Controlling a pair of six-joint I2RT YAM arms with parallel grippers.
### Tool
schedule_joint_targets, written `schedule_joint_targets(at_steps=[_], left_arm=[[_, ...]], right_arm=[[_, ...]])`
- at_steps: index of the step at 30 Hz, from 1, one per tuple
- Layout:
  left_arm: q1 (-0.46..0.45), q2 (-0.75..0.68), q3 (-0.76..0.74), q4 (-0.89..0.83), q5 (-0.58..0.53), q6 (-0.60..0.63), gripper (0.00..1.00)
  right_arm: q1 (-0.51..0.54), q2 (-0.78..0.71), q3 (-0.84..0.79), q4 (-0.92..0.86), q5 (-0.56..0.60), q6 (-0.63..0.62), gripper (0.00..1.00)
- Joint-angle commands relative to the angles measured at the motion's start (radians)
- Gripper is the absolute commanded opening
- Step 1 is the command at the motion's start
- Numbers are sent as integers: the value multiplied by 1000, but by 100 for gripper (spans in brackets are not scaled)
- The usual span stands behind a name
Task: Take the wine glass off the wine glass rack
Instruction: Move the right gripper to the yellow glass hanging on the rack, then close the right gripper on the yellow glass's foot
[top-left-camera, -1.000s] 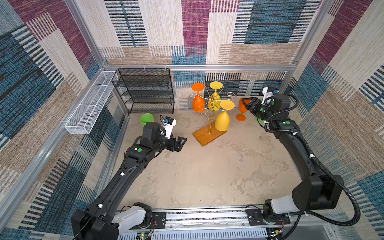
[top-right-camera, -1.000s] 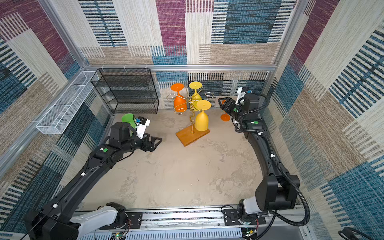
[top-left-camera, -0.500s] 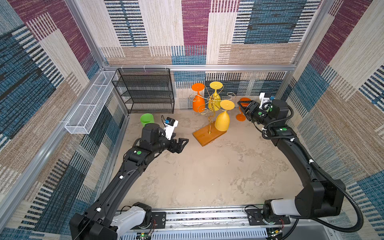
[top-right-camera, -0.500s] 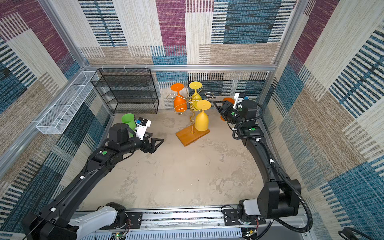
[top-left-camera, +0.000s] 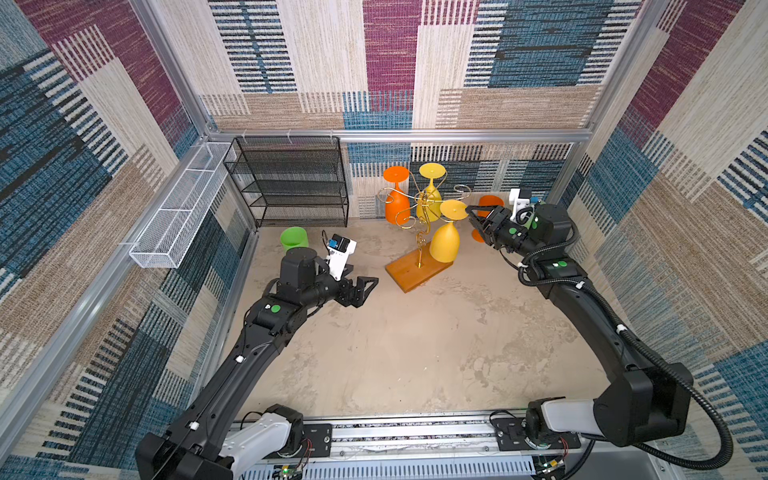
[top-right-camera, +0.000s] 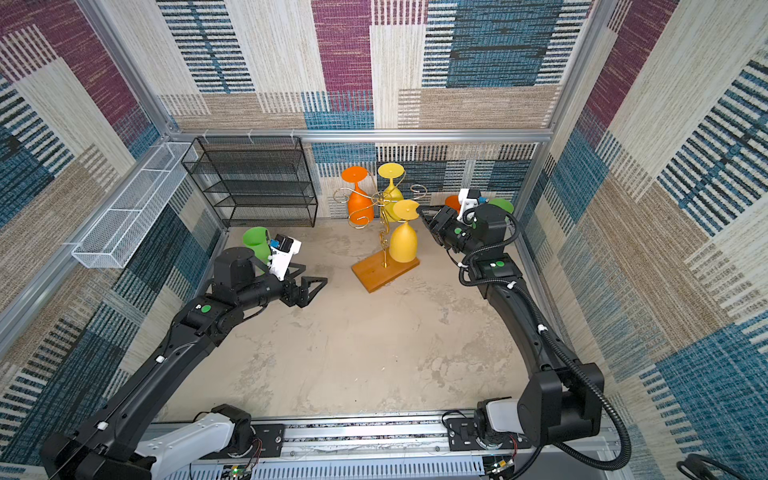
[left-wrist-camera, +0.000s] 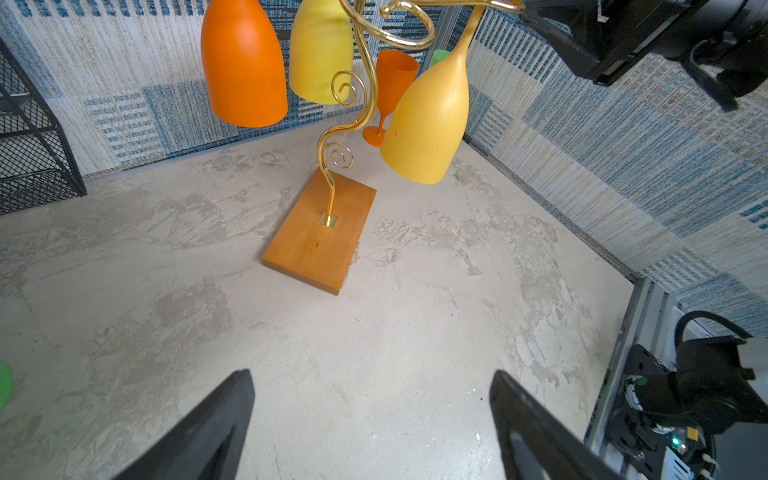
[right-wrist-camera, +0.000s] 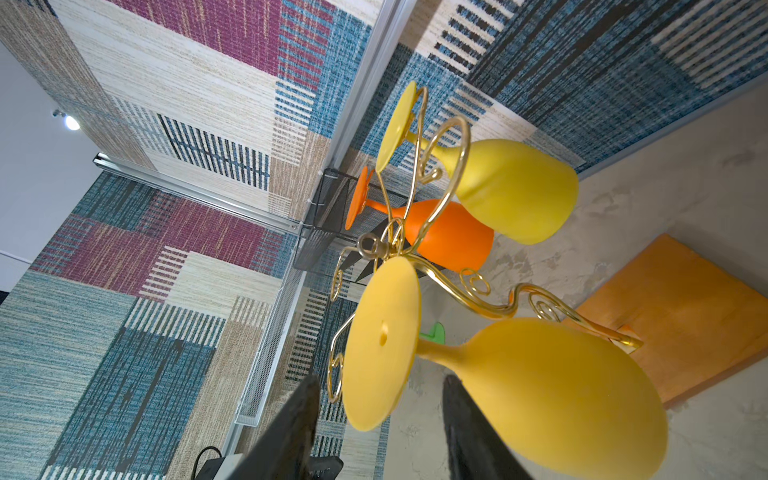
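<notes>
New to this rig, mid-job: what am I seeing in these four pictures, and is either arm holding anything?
A left arm and a right arm, each with a gripper, work on a table. Both top views look down on everything; each wrist view looks out from one arm's gripper. The rack, gold wire on wood, holds three glasses upside down: hanging orange glass, far yellow glass, near yellow glass. A standing orange glass and a green cup rest on the table. The left gripper is open and empty. The right gripper is open, its fingers either side of the near yellow glass's foot; nothing held.
</notes>
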Motion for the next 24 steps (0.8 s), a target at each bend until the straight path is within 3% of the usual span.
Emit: schedule_joint_targets(at_steps=[1, 19, 24], left_arm=[[-1, -9, -6, 33, 20, 16, 91], [-1, -30, -9, 28, 11, 13, 91], [-2, -29, -9, 25, 9, 13, 91]], right_arm=[[10, 1, 11, 38, -13, 14, 50], [48, 28, 38, 83, -28, 43, 41], [53, 37, 51, 92, -34, 48, 35]])
